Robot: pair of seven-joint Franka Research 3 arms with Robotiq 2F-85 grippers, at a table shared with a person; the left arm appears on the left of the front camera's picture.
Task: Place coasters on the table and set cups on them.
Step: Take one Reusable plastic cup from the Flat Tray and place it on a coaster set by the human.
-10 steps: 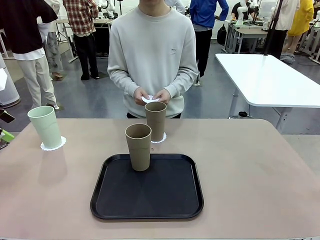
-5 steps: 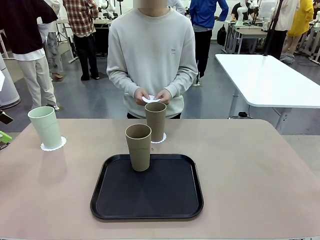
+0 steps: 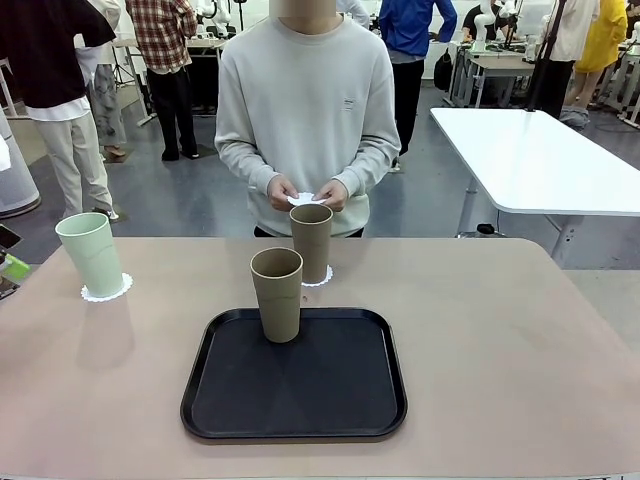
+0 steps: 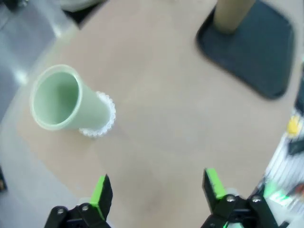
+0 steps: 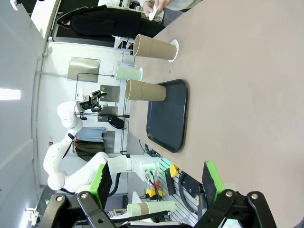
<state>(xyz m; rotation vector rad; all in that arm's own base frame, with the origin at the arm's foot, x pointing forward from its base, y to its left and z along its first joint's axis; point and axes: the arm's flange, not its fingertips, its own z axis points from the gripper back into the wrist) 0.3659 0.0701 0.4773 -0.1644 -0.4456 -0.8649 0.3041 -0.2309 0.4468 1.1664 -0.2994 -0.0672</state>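
Tan matte tumbler (image 3: 277, 293) upright at far edge of black tray (image 3: 295, 400): probably light, stiff, slightly slick, best pinched across mid-wall below the flared rim. Second tan tumbler (image 3: 311, 240) and mint tumbler (image 3: 90, 253) seated on lacy paper coasters (image 3: 115, 291) on the table (image 3: 500, 330); third coaster (image 3: 300, 198), flimsy, in person's hands (image 3: 328, 190) beyond. Left gripper (image 4: 156, 183) and right gripper (image 5: 156, 173) both spread, holding nothing; second tumbler just behind the first, a snag risk.
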